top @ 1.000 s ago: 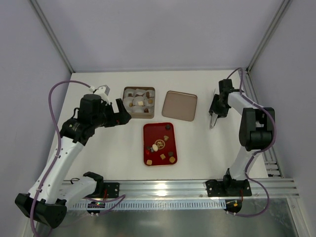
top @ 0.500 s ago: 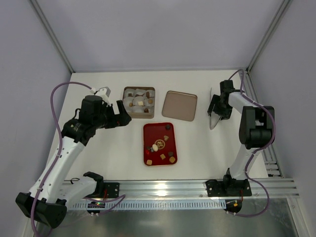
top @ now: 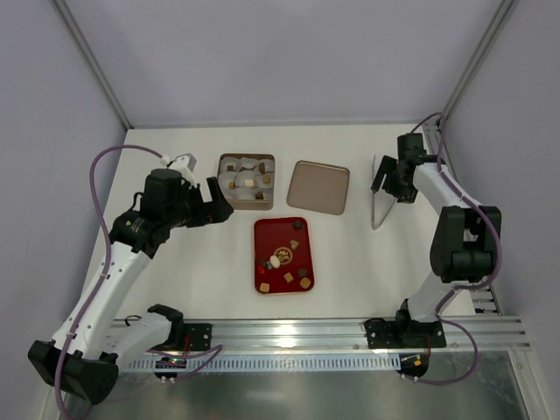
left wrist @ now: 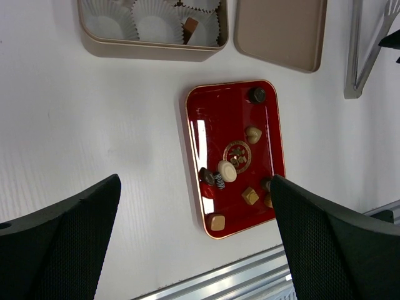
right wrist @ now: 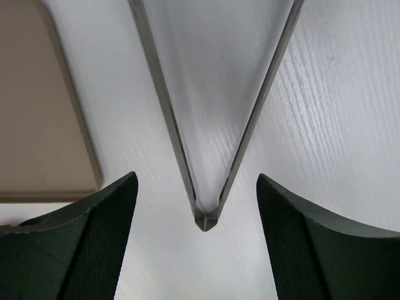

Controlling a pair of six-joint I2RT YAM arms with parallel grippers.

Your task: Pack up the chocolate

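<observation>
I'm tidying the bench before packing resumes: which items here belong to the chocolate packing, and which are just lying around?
Job: chocolates, red tray, tin, paper cups, tongs, lid.
Lying about: nothing.

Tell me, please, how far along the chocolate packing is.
Done: a few chocolates sit in cups in the tin. In hand: nothing; the right claw is open astride the tongs, the left claw open too. Left: several chocolates on the tray; the lid is off.

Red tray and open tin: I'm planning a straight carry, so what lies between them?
Nothing; the left wrist view shows only a bare strip of table between the red tray and the tin. The lid sits beside the tin.
</observation>
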